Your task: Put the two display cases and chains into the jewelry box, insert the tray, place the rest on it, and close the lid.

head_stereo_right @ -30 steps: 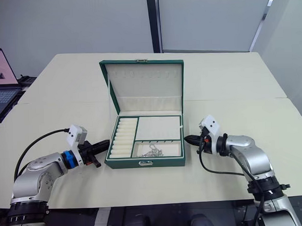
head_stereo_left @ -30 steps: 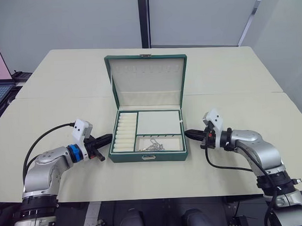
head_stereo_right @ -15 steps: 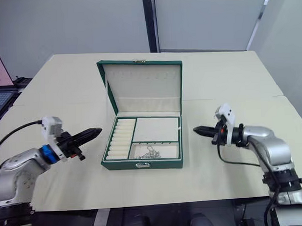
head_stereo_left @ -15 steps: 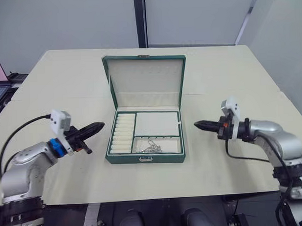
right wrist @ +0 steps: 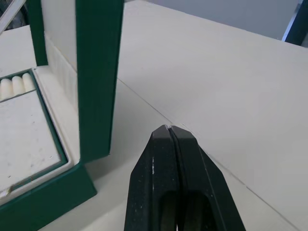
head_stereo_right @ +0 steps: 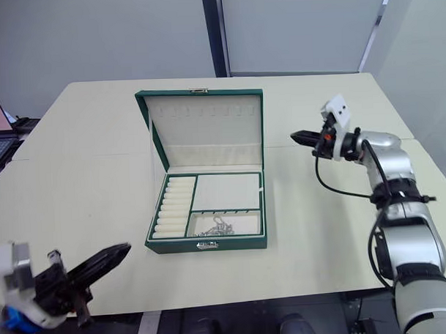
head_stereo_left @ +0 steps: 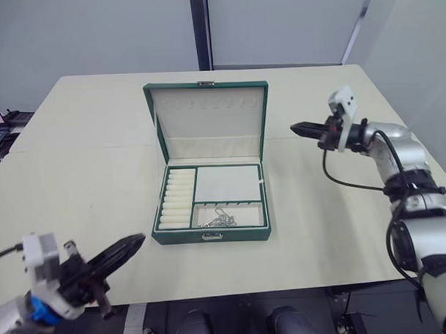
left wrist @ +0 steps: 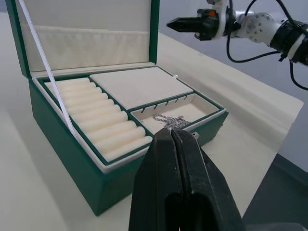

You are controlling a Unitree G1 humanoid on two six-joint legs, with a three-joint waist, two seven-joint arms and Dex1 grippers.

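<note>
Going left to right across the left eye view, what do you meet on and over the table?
left gripper → jewelry box, lid standing open, chains in its front compartment → right gripper

Jewelry box (head_stereo_left: 210, 233): dark green matt covering, apparently leatherette, with a cream cloth-like lining on the lid (head_stereo_left: 207, 120) and tray (head_stereo_left: 227, 184), and a small metallic silver clasp (head_stereo_left: 208, 236). Chains (left wrist: 169, 120): bright silvery metal. Desk (head_stereo_left: 84, 172): smooth matt cream surface; left tool (left wrist: 173, 135) of smooth, slightly glossy black plastic.
</note>
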